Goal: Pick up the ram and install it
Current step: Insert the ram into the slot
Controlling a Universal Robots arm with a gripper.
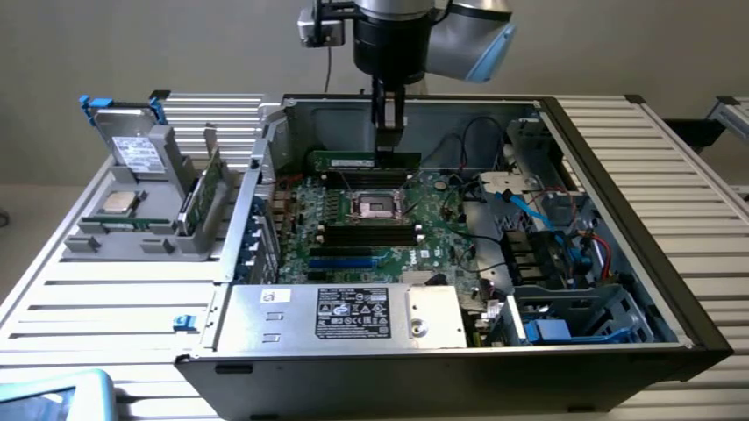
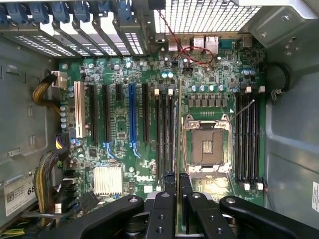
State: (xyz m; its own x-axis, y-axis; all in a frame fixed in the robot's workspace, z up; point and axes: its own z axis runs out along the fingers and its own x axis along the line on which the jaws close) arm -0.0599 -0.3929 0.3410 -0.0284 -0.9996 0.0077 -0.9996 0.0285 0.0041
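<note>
My gripper (image 1: 388, 149) reaches down into the open computer case (image 1: 609, 175) and is shut on the ram (image 1: 345, 160), a long thin green stick held level and on edge. The ram hangs above the motherboard (image 1: 439, 219), on the far side of the CPU socket (image 1: 377, 206). In the wrist view the ram (image 2: 178, 144) shows edge-on as a thin line between the black fingers (image 2: 169, 199). It runs along the gap between a bank of black memory slots (image 2: 164, 134) and the CPU socket (image 2: 207, 147). A second slot bank (image 2: 246, 134) lies past the socket.
A grey parts holder (image 1: 153, 202) stands outside the case at the exterior view's left, with a green card (image 1: 205, 197) upright in it and a CPU (image 1: 121, 202). The power supply (image 1: 339, 316) fills the case front. Cables (image 1: 550, 228) and drive bays crowd the right side.
</note>
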